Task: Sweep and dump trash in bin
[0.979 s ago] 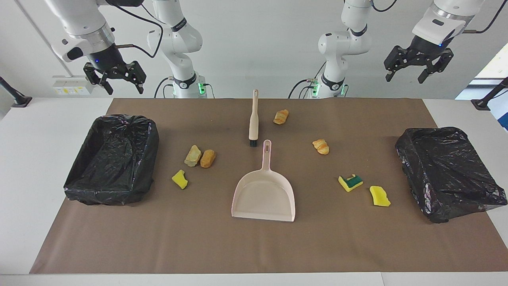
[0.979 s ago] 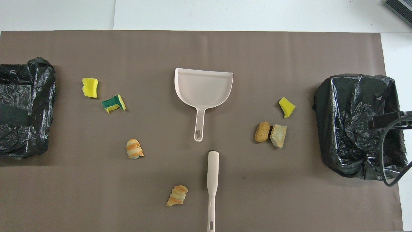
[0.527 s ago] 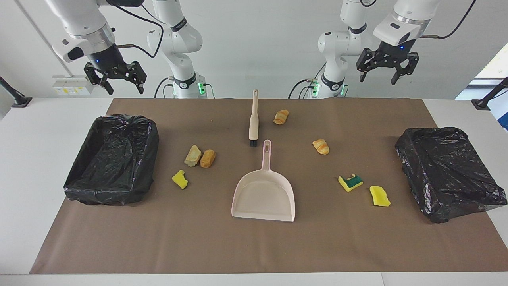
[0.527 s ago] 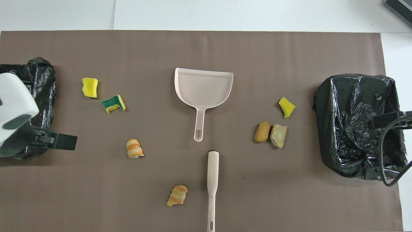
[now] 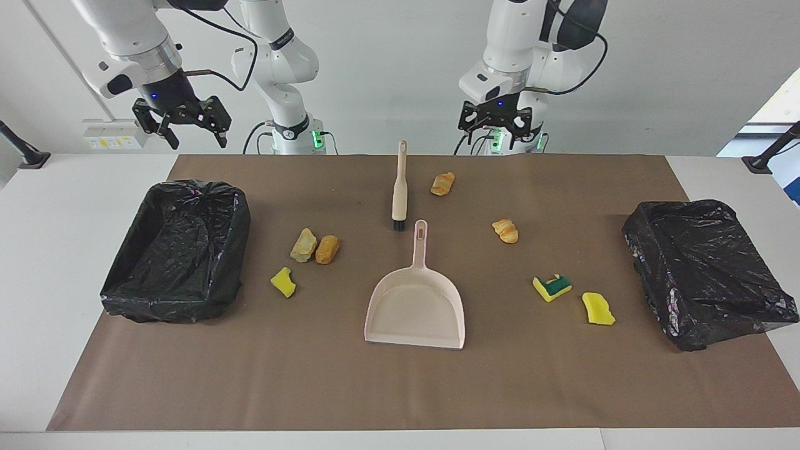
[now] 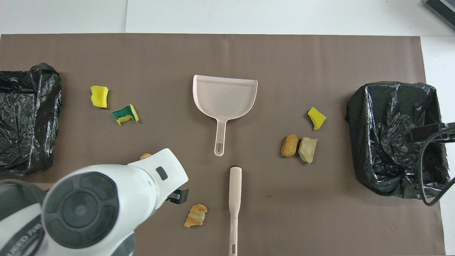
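Observation:
Trash lies scattered on the brown mat: two croissant pieces (image 5: pixel 442 184) (image 5: pixel 505 230), a green-backed sponge (image 5: pixel 552 287), yellow sponge chunks (image 5: pixel 598 309) (image 5: pixel 284 282), a pale chunk (image 5: pixel 304 244) and a brown bread piece (image 5: pixel 327 249). Black-lined bins (image 5: pixel 232 206) (image 5: pixel 650 219) stand at both ends of the mat. My left gripper (image 5: pixel 497 134) hangs open and empty, high over the mat's edge by the robots, beside the brush. My right gripper (image 5: pixel 190 134) waits open and empty above the bin at its end. In the overhead view the left arm hides most of one croissant piece (image 6: pixel 145 155).
A beige dustpan (image 5: pixel 415 309) lies mid-mat with its handle toward the robots. The beige-handled brush (image 5: pixel 399 187) lies in line with it, nearer the robots, bristles by the dustpan's handle. White table shows around the mat (image 5: pixel 400 387).
My left arm has swung from above the bin at its end to the middle of the table's robot edge, lowering a little. The right arm and all objects have stayed put.

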